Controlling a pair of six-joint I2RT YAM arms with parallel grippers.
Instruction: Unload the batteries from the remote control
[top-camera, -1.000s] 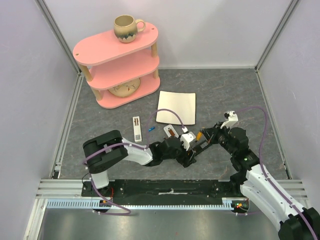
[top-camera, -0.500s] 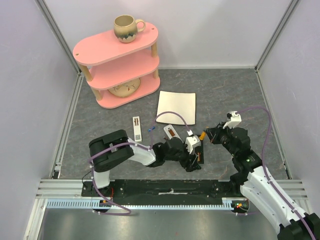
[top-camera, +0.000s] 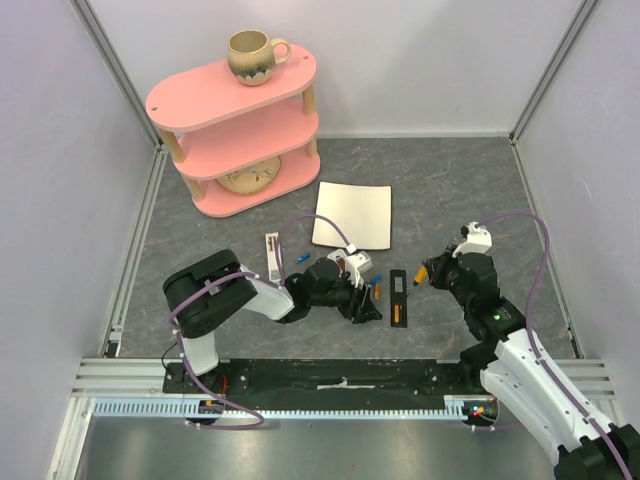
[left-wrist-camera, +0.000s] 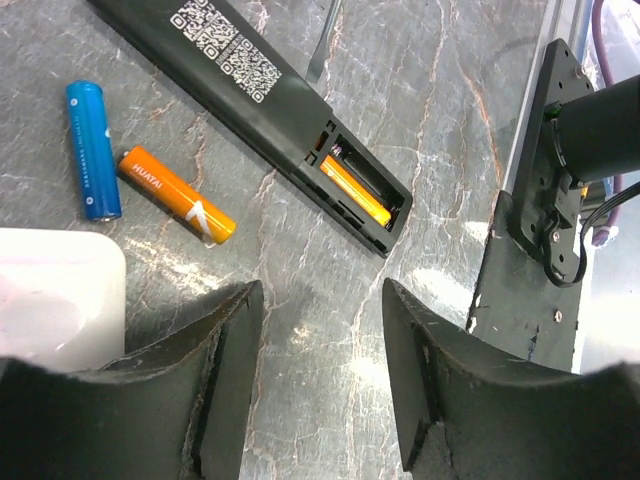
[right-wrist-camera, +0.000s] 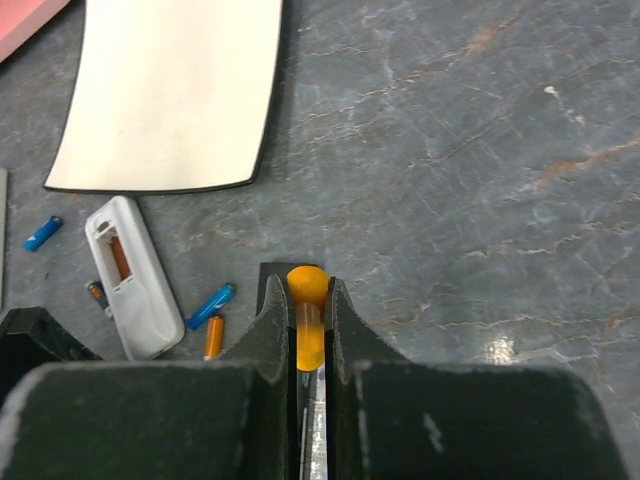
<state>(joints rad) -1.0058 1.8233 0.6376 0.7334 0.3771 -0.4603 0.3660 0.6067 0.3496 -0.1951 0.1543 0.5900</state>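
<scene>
The black remote control (left-wrist-camera: 250, 75) lies back-up with its compartment uncovered and an orange battery (left-wrist-camera: 355, 190) inside. Two loose batteries, one blue (left-wrist-camera: 92, 150) and one orange (left-wrist-camera: 177, 195), rest on the table beside it. My left gripper (left-wrist-camera: 320, 380) hovers open over bare table just short of that remote's open end, between it and a white remote (right-wrist-camera: 130, 290) whose bay also holds an orange cell. In the top view the black remote (top-camera: 399, 298) lies between both grippers. My right gripper (right-wrist-camera: 306, 290) is shut on an orange-handled screwdriver (right-wrist-camera: 307, 285).
Another blue battery (top-camera: 303, 258) and a white strip (top-camera: 272, 257) lie left of the white remote. A white sheet (top-camera: 352, 214) sits behind them. A pink three-tier shelf (top-camera: 235, 130) with a mug (top-camera: 252, 55) stands at the back left.
My left gripper has pulled back leftward off the black remote, which now lies uncovered, and its jaws have narrowed somewhat. The right gripper drew slightly back to the right with the screwdriver.
</scene>
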